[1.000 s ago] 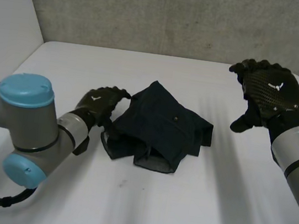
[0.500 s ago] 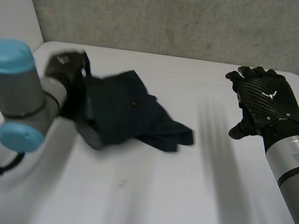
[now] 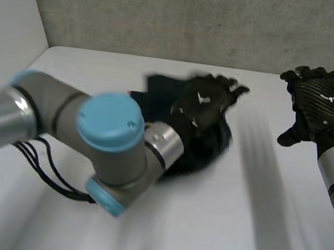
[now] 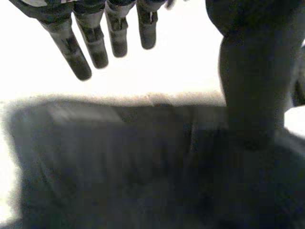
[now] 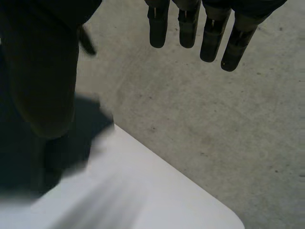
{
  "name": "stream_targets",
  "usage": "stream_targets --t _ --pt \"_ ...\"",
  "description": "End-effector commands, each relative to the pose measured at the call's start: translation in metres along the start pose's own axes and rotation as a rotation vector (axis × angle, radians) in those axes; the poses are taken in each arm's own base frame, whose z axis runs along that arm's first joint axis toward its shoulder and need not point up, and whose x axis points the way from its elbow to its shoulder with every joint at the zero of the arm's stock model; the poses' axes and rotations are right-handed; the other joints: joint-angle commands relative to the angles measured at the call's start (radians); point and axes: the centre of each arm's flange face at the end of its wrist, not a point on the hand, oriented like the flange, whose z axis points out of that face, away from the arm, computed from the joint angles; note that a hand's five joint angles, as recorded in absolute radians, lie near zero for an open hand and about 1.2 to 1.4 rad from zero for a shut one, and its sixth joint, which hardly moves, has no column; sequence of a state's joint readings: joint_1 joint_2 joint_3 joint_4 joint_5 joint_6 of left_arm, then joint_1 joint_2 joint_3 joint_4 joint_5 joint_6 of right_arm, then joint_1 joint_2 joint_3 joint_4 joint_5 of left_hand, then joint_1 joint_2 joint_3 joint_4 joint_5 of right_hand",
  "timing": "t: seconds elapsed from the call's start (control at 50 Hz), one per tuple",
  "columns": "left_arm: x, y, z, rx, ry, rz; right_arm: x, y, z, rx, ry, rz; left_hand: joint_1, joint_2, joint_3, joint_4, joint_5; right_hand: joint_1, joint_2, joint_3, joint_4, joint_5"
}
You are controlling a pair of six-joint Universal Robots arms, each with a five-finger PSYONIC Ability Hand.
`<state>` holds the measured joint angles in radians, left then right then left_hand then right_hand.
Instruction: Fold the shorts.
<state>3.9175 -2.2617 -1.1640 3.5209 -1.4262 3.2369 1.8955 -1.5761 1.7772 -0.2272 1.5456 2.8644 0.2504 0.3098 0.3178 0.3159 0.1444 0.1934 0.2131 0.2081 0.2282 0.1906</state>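
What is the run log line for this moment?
left hand: open, over dark blue cloth shorts | right hand: open, away from shorts

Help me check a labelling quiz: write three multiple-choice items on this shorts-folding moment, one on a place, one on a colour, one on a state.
1. Where is the left robot hand?
A. Raised far from any cloth
B. Over the shorts
C. Underneath the shorts

2. What colour are the shorts?
A. Red
B. Yellow
C. Dark, near black

3. What state is the right robot hand in?
A. Open, holding nothing
B. Clenched on the shorts
C. Pinching a cloth corner

Answers:
1 B: the left wrist view shows the cloth under its palm.
2 C: the cloth is dark in both the head view and the left wrist view.
3 A: the right wrist view shows its fingers straight, and the head view shows it apart from the shorts.
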Motion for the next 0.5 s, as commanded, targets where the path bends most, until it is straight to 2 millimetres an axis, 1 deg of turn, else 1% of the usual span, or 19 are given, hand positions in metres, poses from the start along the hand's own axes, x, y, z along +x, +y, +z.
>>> stream_targets --t 0.02,0.06,0.08,0.12,0.14,0.18,0.22,0.24,0.26,0.28,0.34,0.36,0.42,0.44,0.48,0.5 --pt "0.009 0.011 -0.006 -0.036 0.006 0.188 0.005 -0.001 0.003 0.006 0.008 -0.004 -0.072 -0.132 -0.139 -0.138 -0.141 -0.019 -0.039 -0.034 -0.054 -0.191" --pt "0.006 0.001 -0.007 -0.018 -0.003 0.209 0.005 -0.003 0.003 0.007 0.007 -0.004 -0.072 -0.132 -0.139 -0.138 -0.141 -0.019 -0.039 -0.034 -0.054 -0.191" --pt "0.003 -0.013 -0.009 0.006 -0.016 0.221 0.005 -0.003 0.002 0.003 0.006 -0.006 -0.072 -0.132 -0.139 -0.138 -0.141 -0.019 -0.039 -0.034 -0.054 -0.191" --pt "-0.001 -0.027 -0.013 0.027 -0.033 0.223 0.004 -0.003 0.002 0.002 0.003 -0.007 -0.072 -0.132 -0.139 -0.138 -0.141 -0.019 -0.039 -0.034 -0.054 -0.191" --pt "-0.006 -0.038 -0.017 0.043 -0.055 0.227 0.003 -0.003 0.001 0.002 -0.002 -0.007 -0.069 -0.129 -0.137 -0.135 -0.138 -0.019 -0.039 -0.034 -0.054 -0.191" --pt "-0.013 -0.048 -0.022 0.054 -0.084 0.231 0.001 -0.004 0.0 -0.002 -0.01 -0.008 -0.069 -0.129 -0.137 -0.135 -0.138 -0.019 -0.039 -0.034 -0.054 -0.191" --pt "-0.028 -0.061 -0.03 0.065 -0.136 0.233 -0.001 -0.002 -0.001 -0.015 -0.037 -0.007 -0.066 -0.126 -0.134 -0.132 -0.135 -0.019 -0.039 -0.034 -0.054 -0.191" --pt "-0.031 -0.065 -0.032 0.068 -0.149 0.235 -0.003 -0.001 -0.003 -0.022 -0.056 -0.008 -0.066 -0.126 -0.134 -0.132 -0.135 -0.019 -0.039 -0.034 -0.054 -0.191" --pt "-0.035 -0.068 -0.036 0.07 -0.162 0.236 -0.006 0.0 -0.004 -0.029 -0.08 -0.007 -0.063 -0.123 -0.131 -0.129 -0.132 -0.019 -0.039 -0.034 -0.054 -0.191" --pt "-0.039 -0.072 -0.041 0.069 -0.18 0.238 -0.013 0.003 -0.009 -0.047 -0.142 -0.011 -0.06 -0.12 -0.128 -0.126 -0.129 -0.019 -0.039 -0.034 -0.054 -0.191" --pt "-0.046 -0.074 -0.049 0.061 -0.204 0.241 -0.03 0.007 -0.018 -0.061 -0.27 -0.03 -0.057 -0.117 -0.125 -0.123 -0.126 -0.019 -0.039 -0.034 -0.054 -0.191" --pt "-0.053 -0.072 -0.053 0.046 -0.226 0.242 -0.043 0.012 -0.027 -0.067 -0.354 -0.053 -0.055 -0.114 -0.122 -0.12 -0.123 -0.019 -0.039 -0.034 -0.054 -0.191" --pt "-0.064 -0.066 -0.059 0.013 -0.261 0.239 -0.062 0.022 -0.037 -0.074 -0.457 -0.099 -0.055 -0.114 -0.122 -0.12 -0.123 -0.019 -0.039 -0.034 -0.054 -0.191" --pt "-0.07 -0.061 -0.063 -0.009 -0.28 0.236 -0.072 0.034 -0.039 -0.083 -0.494 -0.143 -0.052 -0.111 -0.119 -0.117 -0.12 -0.019 -0.039 -0.034 -0.054 -0.191" --pt "-0.076 -0.052 -0.067 -0.039 -0.298 0.234 -0.083 0.046 -0.041 -0.085 -0.527 -0.193 -0.052 -0.111 -0.119 -0.117 -0.12 -0.019 -0.039 -0.034 -0.054 -0.191" --pt "-0.08 -0.044 -0.071 -0.067 -0.306 0.231 -0.096 0.057 -0.043 -0.077 -0.558 -0.249 -0.052 -0.111 -0.119 -0.117 -0.12 -0.019 -0.039 -0.034 -0.054 -0.191"
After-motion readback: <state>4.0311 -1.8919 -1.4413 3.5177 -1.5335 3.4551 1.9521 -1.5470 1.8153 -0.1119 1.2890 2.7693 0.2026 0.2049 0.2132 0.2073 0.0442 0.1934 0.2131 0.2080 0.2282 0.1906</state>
